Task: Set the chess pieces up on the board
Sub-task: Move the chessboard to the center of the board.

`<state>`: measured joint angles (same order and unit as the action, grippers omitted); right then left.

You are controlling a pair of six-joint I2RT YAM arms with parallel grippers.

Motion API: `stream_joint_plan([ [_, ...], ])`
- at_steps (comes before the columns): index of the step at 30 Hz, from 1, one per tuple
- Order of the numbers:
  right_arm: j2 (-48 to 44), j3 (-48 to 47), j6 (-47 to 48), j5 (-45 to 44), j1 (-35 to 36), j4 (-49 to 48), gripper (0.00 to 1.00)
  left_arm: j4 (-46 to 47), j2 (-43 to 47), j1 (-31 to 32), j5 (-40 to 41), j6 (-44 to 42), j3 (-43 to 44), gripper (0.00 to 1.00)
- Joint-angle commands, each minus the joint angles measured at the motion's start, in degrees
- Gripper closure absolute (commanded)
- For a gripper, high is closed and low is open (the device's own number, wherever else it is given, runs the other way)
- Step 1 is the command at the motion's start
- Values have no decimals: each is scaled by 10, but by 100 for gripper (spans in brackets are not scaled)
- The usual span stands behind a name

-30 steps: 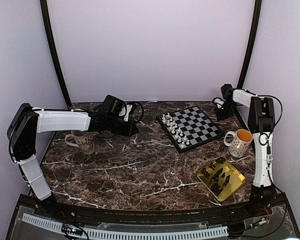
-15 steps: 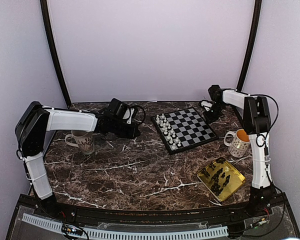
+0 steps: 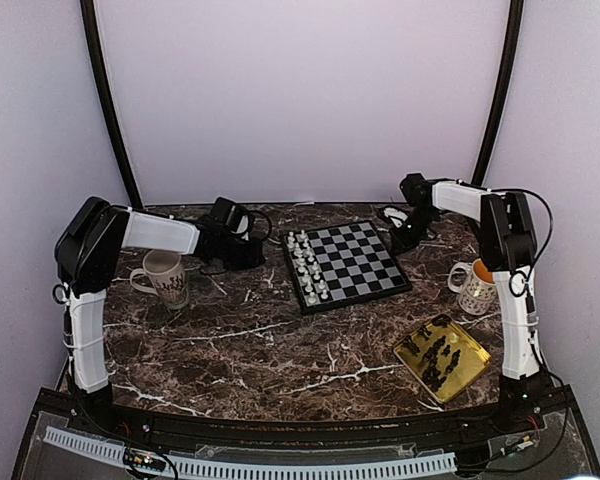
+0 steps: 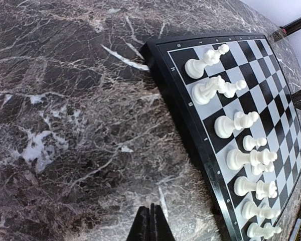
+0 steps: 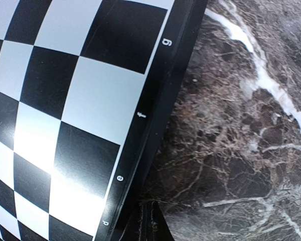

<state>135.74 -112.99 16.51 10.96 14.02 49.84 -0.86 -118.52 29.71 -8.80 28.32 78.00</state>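
My top camera sits high behind the rig, looking down and forward over the whole bench (image 3: 260, 340) toward the back wall (image 3: 300, 100). The board (image 3: 346, 262) lies in the upper middle of its frame. My left wrist camera rides low and near, with the left pincer (image 4: 151, 224) at bottom centre. It faces across the bench to the board's edge, with the pale pieces (image 4: 234, 124) at right. My right wrist camera is nearest of all, with the right pincer (image 5: 149, 221) at bottom centre and the board's lettered rim filling its left. All three views share the board.
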Motion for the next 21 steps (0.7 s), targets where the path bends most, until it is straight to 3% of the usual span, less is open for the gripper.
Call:
stream_joint_plan([
  [1, 7, 18, -15, 45, 17, 25, 98, 37, -5, 0, -8, 17, 8, 100],
  [14, 12, 43, -18, 77, 64, 17, 98, 33, -37, -4, -28, 37, 35, 100],
  [21, 11, 65, -19, 91, 83, 8, 98, 21, -16, -4, -13, 39, -1, 100],
])
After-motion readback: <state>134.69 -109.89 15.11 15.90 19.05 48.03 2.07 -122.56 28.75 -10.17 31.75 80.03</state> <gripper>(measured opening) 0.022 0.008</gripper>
